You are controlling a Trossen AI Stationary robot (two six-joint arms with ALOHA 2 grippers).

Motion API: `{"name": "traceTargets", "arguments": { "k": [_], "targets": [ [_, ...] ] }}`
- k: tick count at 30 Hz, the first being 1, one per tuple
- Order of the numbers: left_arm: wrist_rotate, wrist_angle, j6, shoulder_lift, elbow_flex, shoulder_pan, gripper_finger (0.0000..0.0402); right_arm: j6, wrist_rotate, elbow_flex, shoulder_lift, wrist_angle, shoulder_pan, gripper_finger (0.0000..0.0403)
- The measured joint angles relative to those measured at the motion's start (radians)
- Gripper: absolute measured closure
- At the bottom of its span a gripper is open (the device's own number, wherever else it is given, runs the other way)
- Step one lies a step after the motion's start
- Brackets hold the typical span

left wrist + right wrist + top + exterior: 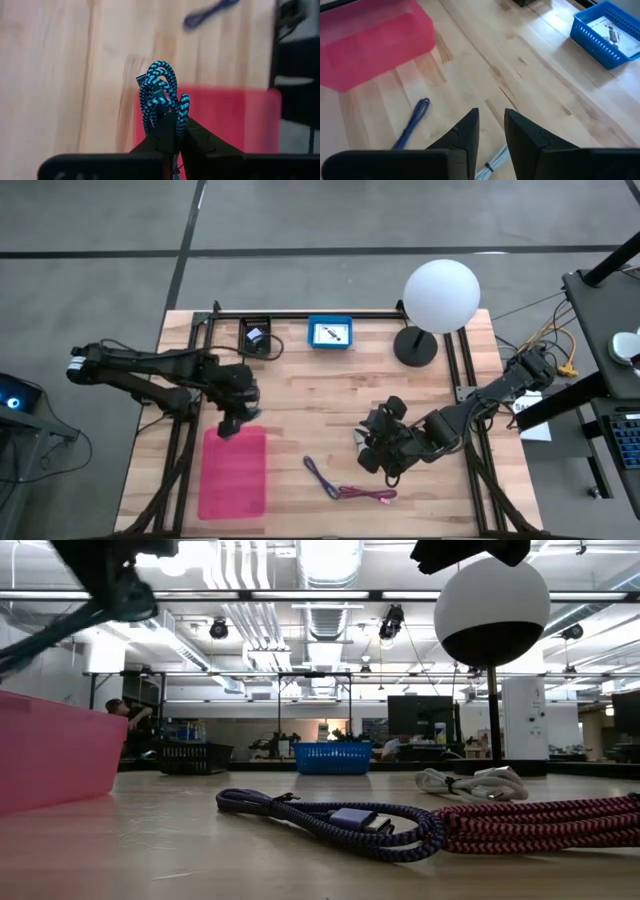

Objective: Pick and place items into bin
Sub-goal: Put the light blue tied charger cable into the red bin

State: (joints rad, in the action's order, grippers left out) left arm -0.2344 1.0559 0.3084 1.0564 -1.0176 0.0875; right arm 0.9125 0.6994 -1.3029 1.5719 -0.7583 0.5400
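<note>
High view: the left tool (237, 418) is seen at the far edge of the pink bin (233, 473), which lies near and left on the surface (300, 395). The right tool (372, 448) is held over the surface right of centre, above a white cord (357, 437). A purple-pink cord (345, 485) lies near it.

Low view: the purple-pink cord (400, 823) is stretched across the front, the white cord (472, 782) behind it, the bin (55, 747) at left.

Left wrist view: a blue-black cord (161, 97) is pinched in the left tool (177, 137) above the bin (220, 117).

Right wrist view: the right tool (491, 131) is spread; a blue basket (610, 34) is seen far off.
</note>
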Motion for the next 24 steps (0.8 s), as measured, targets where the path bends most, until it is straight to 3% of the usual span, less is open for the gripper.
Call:
{"name": "traceTargets", "arguments": {
  "k": [14,24],
  "targets": [
    [-0.035,0.047,-0.042,0.174,0.125,0.002,0.0401,0.001,0.005,0.001,0.0,-0.017,-0.004,0.0325],
    [-0.102,0.016,-0.118,0.282,0.127,0.04,0.0402,-0.003,0.007,0.001,0.0,-0.024,-0.005,0.0334]
  ]
}}
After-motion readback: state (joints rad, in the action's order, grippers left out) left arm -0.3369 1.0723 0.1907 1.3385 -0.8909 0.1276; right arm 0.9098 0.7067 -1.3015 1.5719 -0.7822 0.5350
